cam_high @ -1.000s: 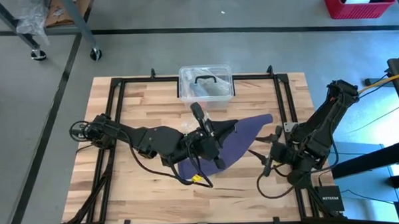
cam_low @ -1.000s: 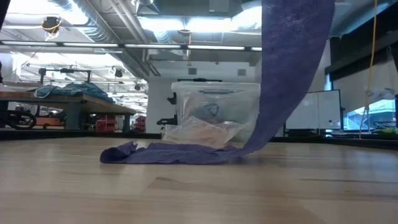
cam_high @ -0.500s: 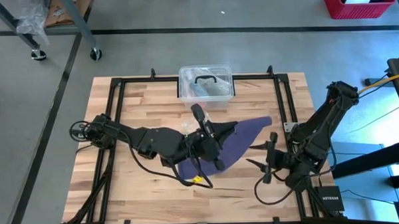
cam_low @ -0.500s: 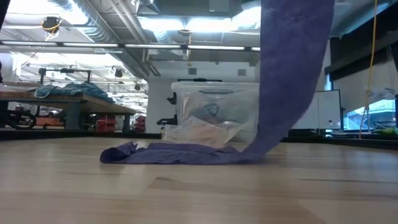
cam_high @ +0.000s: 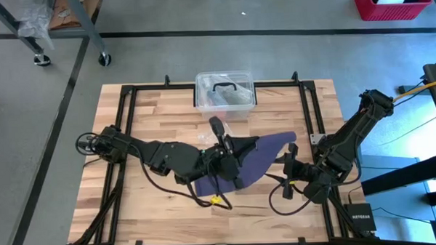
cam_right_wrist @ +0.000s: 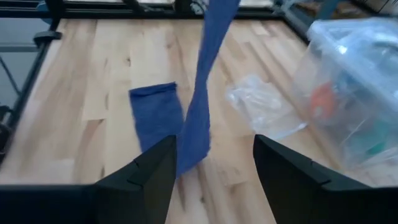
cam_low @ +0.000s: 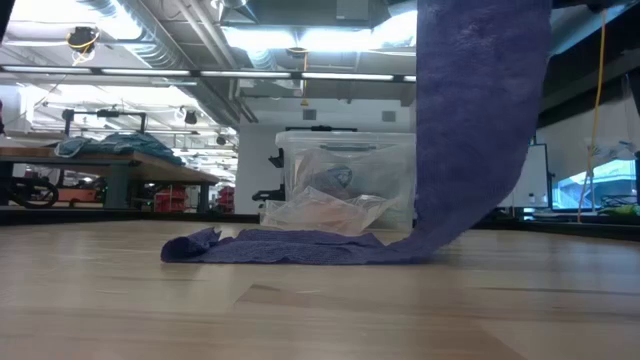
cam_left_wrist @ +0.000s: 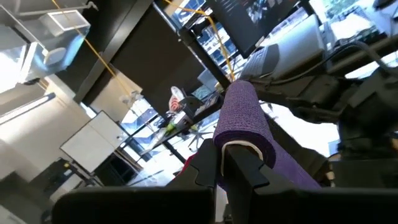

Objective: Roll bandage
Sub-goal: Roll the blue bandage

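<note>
The bandage [cam_high: 270,153] is a dark purple strip. Part of it is wound into a roll [cam_left_wrist: 242,115] high over the table's middle, with my left gripper [cam_high: 232,147] shut on that roll. From the roll a stretch [cam_low: 480,120] hangs down to the wood. The remainder [cam_low: 290,246] lies flat, ending in a crumpled free end [cam_low: 190,246]. My right gripper [cam_high: 287,176] stands open near the table's right edge, well above the wood. It faces the hanging stretch [cam_right_wrist: 200,118] and touches nothing. My left gripper pinches the roll's near end [cam_left_wrist: 239,144] between its two shut fingers [cam_left_wrist: 208,171], where a pale core shows. The fingers point about level and lie along the roll. The roll is lifted clear, and the strip hangs slack from it down to the table.
A clear plastic box [cam_high: 225,91] with a black handle stands at the table's far edge. A crinkled clear wrapper [cam_right_wrist: 264,106] lies on the wood in front of it. Black frame rails [cam_high: 127,126] run along the table's sides.
My right gripper has turned and swung a little toward the table's near edge, still open. The hanging stretch of the bandage has twisted, and its foot on the table has shifted slightly. The roll has stayed in place.
</note>
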